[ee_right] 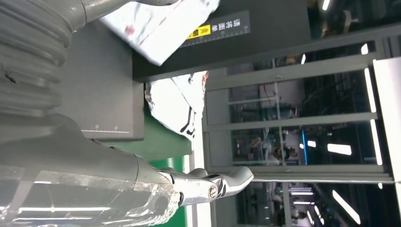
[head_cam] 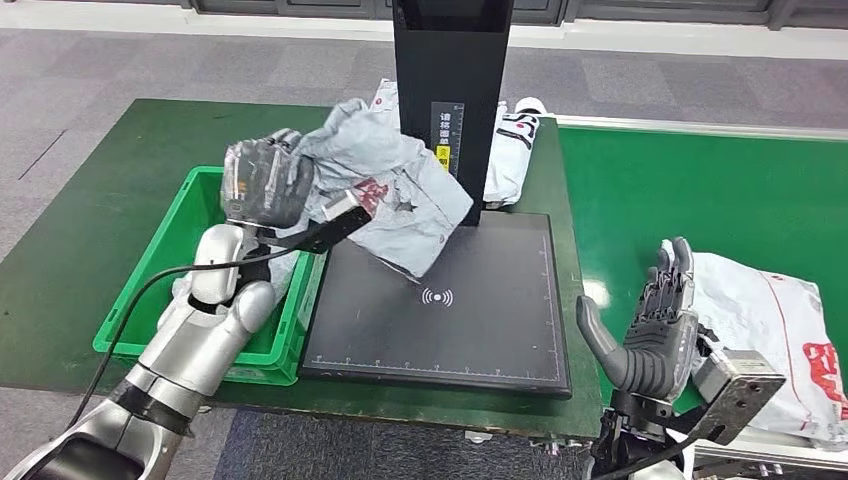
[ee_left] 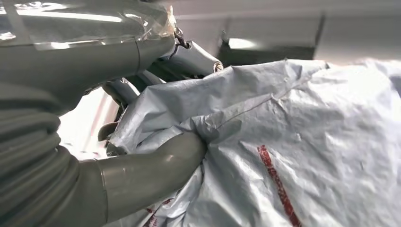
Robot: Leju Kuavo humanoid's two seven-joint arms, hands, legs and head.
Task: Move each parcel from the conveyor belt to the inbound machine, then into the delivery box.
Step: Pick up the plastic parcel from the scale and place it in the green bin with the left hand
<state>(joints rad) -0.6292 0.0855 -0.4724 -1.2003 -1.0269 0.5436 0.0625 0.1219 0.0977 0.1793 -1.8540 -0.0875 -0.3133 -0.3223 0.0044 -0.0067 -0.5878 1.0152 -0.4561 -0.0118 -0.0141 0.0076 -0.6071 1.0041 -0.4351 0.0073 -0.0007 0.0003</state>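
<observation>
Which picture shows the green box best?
The head view. There the green box sits beside the black scanner plate, with the left robot hand holding a grey parcel above its edge. The left wrist view is mostly parcel; the right wrist view looks at the scanner.

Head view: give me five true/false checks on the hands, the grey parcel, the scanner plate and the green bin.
1. The left hand grips the grey parcel. True.
2. The grey parcel lies flat inside the green bin. False: it is held up, over the edge of the black scanner plate.
3. The right hand holds a parcel. False: it is open and holds nothing.
4. A white parcel with red print lies on the green belt beside the right hand. True.
5. Another white parcel lies behind the scanner's black post. True.
</observation>
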